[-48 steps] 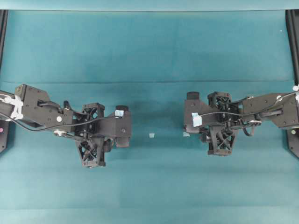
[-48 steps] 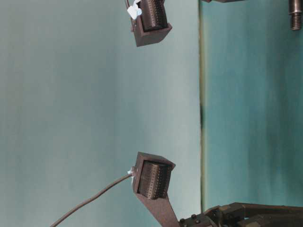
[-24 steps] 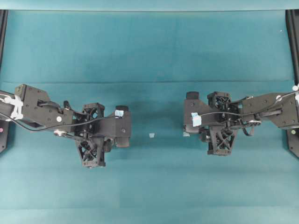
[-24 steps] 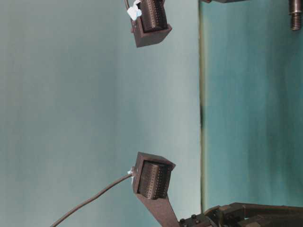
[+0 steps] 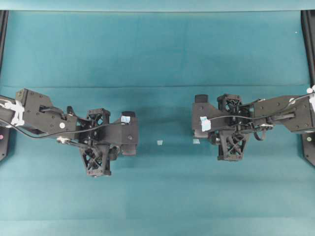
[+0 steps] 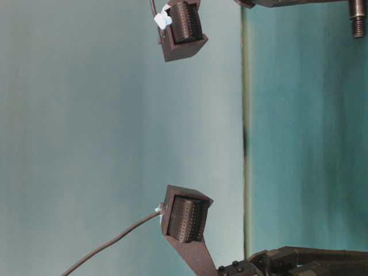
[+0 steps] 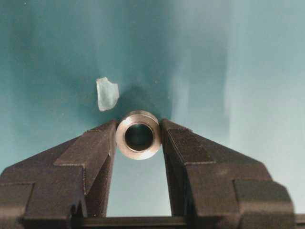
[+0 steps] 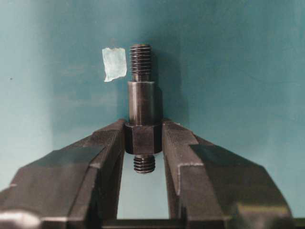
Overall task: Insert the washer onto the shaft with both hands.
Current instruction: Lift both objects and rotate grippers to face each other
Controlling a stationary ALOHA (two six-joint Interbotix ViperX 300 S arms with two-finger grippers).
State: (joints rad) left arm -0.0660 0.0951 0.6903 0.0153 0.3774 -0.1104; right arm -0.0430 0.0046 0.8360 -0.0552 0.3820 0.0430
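— So what carries everything?

— One broad desk (image 5: 157,49) under a teal cloth takes up nearly the whole overhead view, with faint creases crossing it from side to side. A black rail stands at each side edge. In the table-level view, which is turned on its side, the cloth meets a paler blue-green backdrop along a straight seam; nothing more of the room shows.

— And the arms?

— Both are black. The left arm comes in from the left edge and the right arm from the right edge, ending well apart with bare cloth between them. Each carries a small blue tape tag and cables.

— How do the jaws stand?

— The left gripper (image 7: 138,143) has its jaws pinching the washer (image 7: 138,135) from both sides, the round hole facing the wrist camera. The right gripper (image 8: 143,140) has its jaws pressed against the wide hexagonal section of the shaft (image 8: 141,102). Its longer threaded end points away from the wrist, and a short threaded stub shows between the jaws.

— Anything lying loose?

— Two pale tape scraps sit on the cloth between the arms, one (image 5: 159,142) near the middle and one (image 5: 196,141) just beside the right gripper. In each wrist view one scrap shows just past the held part.
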